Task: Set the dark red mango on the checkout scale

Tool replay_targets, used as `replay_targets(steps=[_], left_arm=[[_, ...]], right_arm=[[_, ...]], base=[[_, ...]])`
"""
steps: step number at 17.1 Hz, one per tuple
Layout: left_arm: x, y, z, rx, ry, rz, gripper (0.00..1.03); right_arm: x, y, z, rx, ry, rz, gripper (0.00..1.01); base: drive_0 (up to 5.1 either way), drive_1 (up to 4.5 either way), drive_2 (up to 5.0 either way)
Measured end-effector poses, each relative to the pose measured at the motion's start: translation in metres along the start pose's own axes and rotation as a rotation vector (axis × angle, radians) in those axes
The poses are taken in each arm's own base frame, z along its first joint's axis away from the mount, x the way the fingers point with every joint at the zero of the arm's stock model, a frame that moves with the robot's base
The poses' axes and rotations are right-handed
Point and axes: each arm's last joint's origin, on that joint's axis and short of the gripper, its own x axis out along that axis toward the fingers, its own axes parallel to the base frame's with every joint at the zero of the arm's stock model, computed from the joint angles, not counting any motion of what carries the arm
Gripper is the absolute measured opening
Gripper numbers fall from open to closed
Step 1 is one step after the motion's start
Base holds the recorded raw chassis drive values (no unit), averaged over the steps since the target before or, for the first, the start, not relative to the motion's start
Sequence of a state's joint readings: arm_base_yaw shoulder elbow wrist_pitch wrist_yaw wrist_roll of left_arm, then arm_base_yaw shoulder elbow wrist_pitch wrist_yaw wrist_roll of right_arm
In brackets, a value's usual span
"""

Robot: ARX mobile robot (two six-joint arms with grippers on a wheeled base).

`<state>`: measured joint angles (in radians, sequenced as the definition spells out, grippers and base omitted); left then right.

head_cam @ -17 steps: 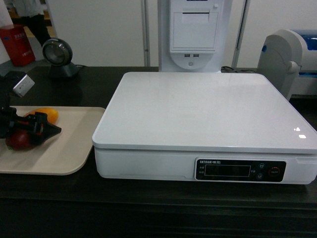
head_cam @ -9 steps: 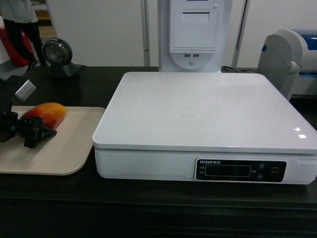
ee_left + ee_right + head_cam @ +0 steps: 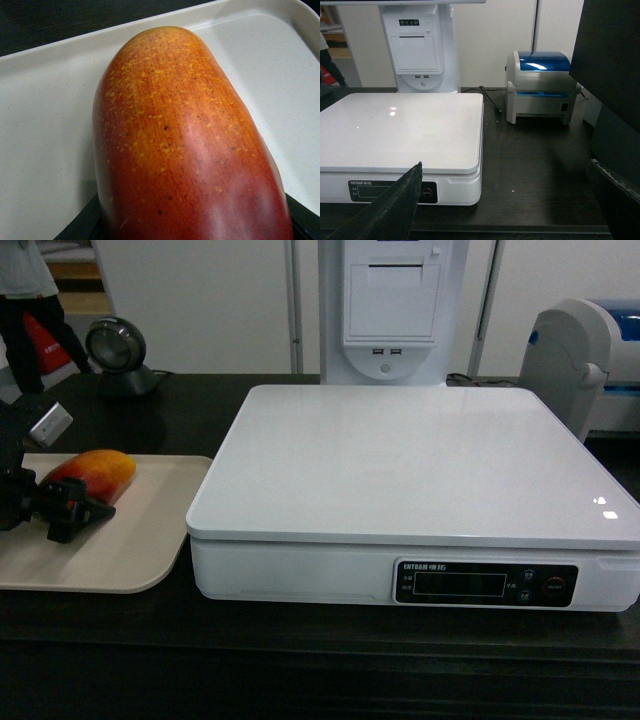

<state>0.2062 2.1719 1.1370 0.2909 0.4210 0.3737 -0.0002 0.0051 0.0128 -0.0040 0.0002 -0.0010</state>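
Dark red mango (image 3: 92,472) on tray (image 3: 140,540), touching left gripper (image 3: 72,508).

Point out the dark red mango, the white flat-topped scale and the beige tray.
dark red mango (image 3: 92,471): head view, on its orange-red upper side.
white flat-topped scale (image 3: 410,460): head view, middle of the glossy platter.
beige tray (image 3: 140,530): head view, bare surface right of the mango.

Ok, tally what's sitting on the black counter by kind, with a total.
Mango: 1
Beige tray: 1
White scale: 1
Label printer: 1
Round desk fan: 1
Total: 5
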Motion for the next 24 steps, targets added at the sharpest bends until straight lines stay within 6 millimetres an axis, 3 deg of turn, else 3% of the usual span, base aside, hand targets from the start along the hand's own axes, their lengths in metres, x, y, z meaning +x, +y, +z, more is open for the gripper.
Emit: replay_targets(steps=[5,6,7,8,9,15,19,21,24], left_arm=[[-0.02,-0.007,0.007,0.02,-0.044,0.017,0.62],[-0.05,-0.018,0.022,0.049,-0.11,0.03,0.62],[-0.086,-0.047,0.039,0.101,-0.179,-0.015,0.61],[-0.107,-0.076,0.066,0.172,-0.26,-0.057,0.61],[-0.108,-0.088,0.072,0.182,-0.269,-0.088,0.61],[-0.085,-0.166,0.112,0.258,-0.307,-0.271,0.61],[-0.049,-0.22,0.118,0.31,-0.254,-0.369,0.61],[-0.032,-0.234,0.126,0.31,-0.24,-0.375,0.61],[-0.006,-0.237,0.133,0.284,-0.198,-0.354,0.61]], right_arm=[[0.0,0.0,0.0,0.0,0.0,0.0,0.98],[0.0,0.0,0.0,0.0,0.0,0.0,0.98],[0.0,0.0,0.0,0.0,0.0,0.0,0.98],[0.0,0.0,0.0,0.0,0.0,0.0,0.98],[0.0,0.0,0.0,0.0,0.0,0.0,0.98],[0.0,0.0,0.0,0.0,0.0,0.0,0.98],[0.0,0.0,0.0,0.0,0.0,0.0,0.98],[0.0,0.0,0.0,0.0,0.0,0.0,0.98],[0.0,0.0,0.0,0.0,0.0,0.0,0.98]], base=[[0.0,0.0,0.0],[0.0,0.0,0.0],[0.0,0.0,0.0],[0.0,0.0,0.0],[0.0,0.0,0.0],[0.0,0.0,0.0],[0.0,0.0,0.0],[0.0,0.0,0.0],[0.0,0.0,0.0]])
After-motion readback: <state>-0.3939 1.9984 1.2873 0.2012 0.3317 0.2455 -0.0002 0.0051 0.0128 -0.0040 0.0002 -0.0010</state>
